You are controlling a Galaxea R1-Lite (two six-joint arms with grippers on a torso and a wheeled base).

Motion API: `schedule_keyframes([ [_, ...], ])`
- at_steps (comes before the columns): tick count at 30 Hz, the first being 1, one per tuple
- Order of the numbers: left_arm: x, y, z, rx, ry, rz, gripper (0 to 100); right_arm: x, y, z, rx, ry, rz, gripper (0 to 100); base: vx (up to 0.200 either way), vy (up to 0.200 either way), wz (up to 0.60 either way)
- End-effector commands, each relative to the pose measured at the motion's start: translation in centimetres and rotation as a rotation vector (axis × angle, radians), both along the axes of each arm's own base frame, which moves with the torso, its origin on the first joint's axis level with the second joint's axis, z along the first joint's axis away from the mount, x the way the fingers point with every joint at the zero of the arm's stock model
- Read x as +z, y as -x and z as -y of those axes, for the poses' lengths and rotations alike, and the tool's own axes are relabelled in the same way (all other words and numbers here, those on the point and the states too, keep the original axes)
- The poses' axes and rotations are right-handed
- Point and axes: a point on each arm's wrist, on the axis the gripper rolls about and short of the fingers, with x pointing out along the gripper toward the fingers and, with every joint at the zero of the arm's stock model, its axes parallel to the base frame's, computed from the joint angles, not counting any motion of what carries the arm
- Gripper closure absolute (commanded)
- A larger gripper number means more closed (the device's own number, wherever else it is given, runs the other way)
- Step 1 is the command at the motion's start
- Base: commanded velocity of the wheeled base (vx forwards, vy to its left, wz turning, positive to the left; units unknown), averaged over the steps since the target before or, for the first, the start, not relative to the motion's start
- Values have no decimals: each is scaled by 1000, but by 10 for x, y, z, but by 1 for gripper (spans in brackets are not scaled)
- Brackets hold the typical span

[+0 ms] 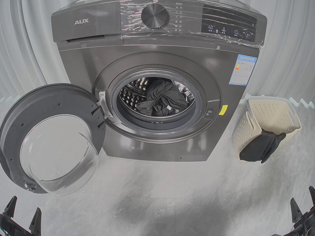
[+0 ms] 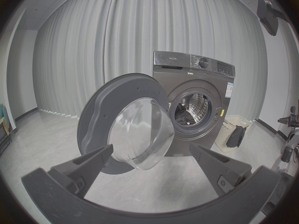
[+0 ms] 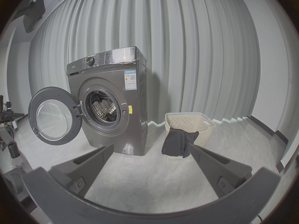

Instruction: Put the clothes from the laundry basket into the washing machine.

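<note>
Standing before the curtain, the washing machine is showing its round door wide open at left, the laundry basket sitting beside its right side. One dark garment is lying in the drum, and a second garment is draping over the basket's rim. The left gripper and right gripper are hovering, fingers spread wide, empty.
</note>
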Motion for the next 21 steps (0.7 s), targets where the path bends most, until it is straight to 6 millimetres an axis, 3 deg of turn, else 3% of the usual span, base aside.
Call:
schedule_keyframes([
  [1,-5,0,0,2,0,-5,0,-2,0,0,1,2,4,0,0,0,0],
  [5,-5,0,0,0,-1,-5,0,-2,0,0,1,0,4,0,0,0,0],
  [14,-5,0,0,5,-1,-5,0,-2,0,0,1,0,4,0,200,0,0],
  [21,-5,0,0,2,2,-5,0,-2,0,0,2,2,4,0,0,0,0],
])
